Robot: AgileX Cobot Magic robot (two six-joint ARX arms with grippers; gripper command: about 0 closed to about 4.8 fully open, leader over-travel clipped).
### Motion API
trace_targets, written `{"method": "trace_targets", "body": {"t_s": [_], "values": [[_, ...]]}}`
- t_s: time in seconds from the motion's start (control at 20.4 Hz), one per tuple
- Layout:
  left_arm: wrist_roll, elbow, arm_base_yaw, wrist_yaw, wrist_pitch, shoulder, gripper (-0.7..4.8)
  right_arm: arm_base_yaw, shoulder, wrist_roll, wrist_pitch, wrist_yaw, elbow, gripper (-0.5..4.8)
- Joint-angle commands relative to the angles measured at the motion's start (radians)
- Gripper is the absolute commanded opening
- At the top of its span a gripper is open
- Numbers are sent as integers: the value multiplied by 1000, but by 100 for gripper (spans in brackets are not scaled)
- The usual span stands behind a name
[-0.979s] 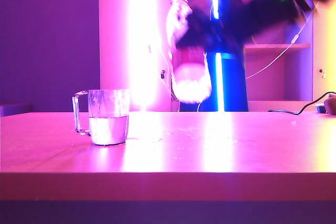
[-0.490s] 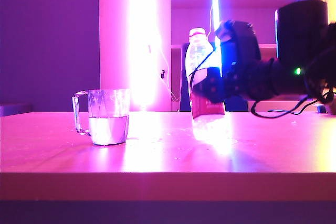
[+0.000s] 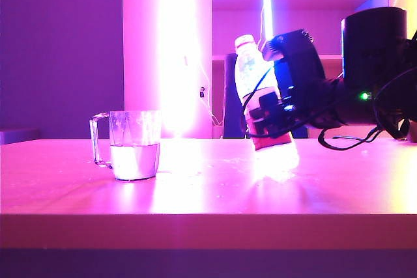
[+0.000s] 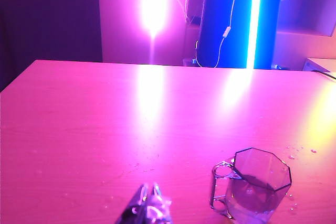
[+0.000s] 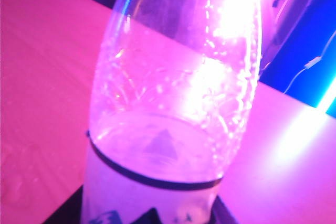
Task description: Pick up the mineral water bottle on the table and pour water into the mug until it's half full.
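Clear bottle (image 3: 259,96), clamped in the right gripper (image 3: 270,118), had come down tilted by the desk (image 3: 208,187)'s middle, the mug (image 3: 133,144) near its left edge looked half full so pouring seemed done, and the left gripper (image 4: 147,211)'s tips were together.

**Glare, Crops and Hidden Jaws**

Glare washes out the base of the mineral water bottle (image 3: 259,99), so contact with the table (image 3: 208,187) cannot be told. The right gripper (image 3: 268,118) covers its label; the right wrist view crops its cap. Only the left gripper (image 4: 148,209) fingertips show. The mug (image 4: 254,184) is cut off at the frame's edge.
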State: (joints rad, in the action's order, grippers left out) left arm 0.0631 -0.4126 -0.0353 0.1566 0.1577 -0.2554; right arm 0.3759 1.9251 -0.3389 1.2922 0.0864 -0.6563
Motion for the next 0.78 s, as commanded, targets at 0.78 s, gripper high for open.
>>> {"method": "trace_targets", "body": {"t_s": [0.78], "values": [[-46, -3, 0, 31, 25, 1, -5, 6, 129, 133, 116, -32, -70, 288]]}}
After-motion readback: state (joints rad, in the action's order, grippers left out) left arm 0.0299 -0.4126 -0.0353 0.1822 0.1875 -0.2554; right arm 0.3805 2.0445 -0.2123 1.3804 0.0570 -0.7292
